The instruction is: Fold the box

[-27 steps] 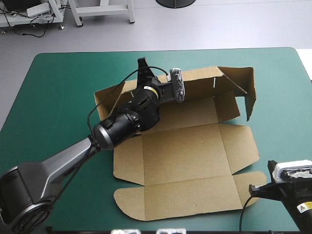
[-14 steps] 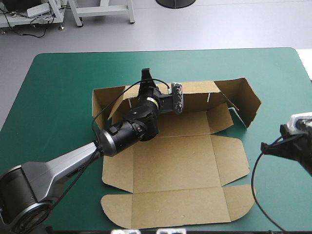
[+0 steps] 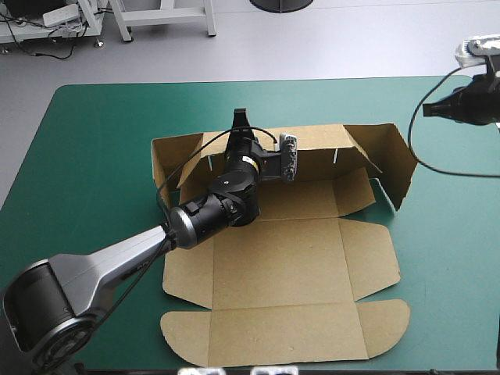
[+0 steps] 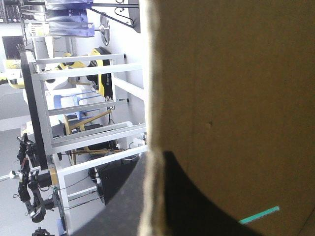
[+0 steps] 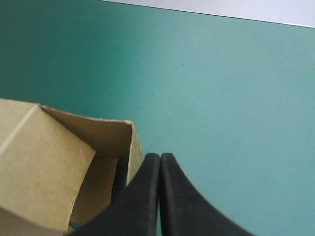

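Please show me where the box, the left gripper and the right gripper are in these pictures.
box (image 3: 281, 266): high view, on the flat middle panel.
left gripper (image 3: 239, 123): high view, at the fingertips on the box's far wall.
right gripper (image 5: 160, 157): right wrist view, where the shut fingertips meet.

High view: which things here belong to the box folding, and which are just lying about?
In the job:
box, its back wall raised
left gripper, shut on that wall
right gripper, shut, apart from the box near its right end

Lying about:
no loose item shows; only the teal-green cover beneath
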Robot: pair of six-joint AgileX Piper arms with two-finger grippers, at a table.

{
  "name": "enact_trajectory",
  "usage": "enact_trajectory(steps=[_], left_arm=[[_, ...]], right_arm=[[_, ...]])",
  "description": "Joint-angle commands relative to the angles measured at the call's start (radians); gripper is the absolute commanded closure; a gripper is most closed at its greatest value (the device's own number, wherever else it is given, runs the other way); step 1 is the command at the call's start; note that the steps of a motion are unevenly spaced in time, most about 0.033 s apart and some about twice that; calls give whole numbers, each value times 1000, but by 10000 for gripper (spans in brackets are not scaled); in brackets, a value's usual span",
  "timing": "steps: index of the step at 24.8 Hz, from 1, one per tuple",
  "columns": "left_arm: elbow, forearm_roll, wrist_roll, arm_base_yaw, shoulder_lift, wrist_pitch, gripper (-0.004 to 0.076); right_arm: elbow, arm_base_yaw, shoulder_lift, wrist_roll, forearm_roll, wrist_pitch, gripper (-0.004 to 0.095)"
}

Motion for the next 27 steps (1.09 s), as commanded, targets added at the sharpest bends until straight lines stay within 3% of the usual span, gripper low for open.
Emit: enact_trajectory(steps=[1,6,8,12,21,27], left_arm=[[-20,-10,-18,-7,-32,19,729],[-20,-7,-21,-7,-32,20,729],[-20,-7,-22,-7,-32,23,729],[-20,0,-52,-7,-32,34,729],[-20,2,-52,-7,-32,39,729],[-20,4,-52,-7,-32,58,729]], right_arm=[[-153,3,100,-14,87,-9,933],[-284,3,320,-49,253,41,933],[-332,3,423,-73,323,124,933],[-332,3,483,-113,453,124,933],[-210,14,478,-141,462,125,933],[-32,24,424,-247,456,125,933]])
